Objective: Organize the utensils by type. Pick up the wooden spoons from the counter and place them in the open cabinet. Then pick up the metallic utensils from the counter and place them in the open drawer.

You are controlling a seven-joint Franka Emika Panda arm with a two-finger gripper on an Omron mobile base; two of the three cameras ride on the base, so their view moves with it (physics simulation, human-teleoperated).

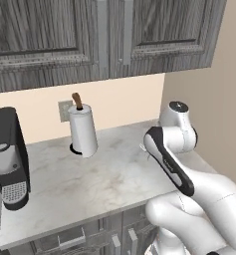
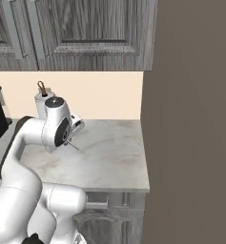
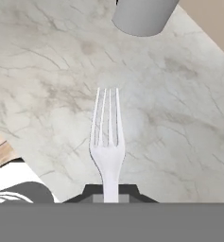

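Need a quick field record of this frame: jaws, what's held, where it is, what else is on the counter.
jaws: shut on the fork handle
held: white fork, tines pointing away from the hand
gripper: above the counter, fork lifted off the stone
paper towel roll: upright on the counter near the back wall
coffee machine: at the counter's left end
wall cabinet: doors in view are closed
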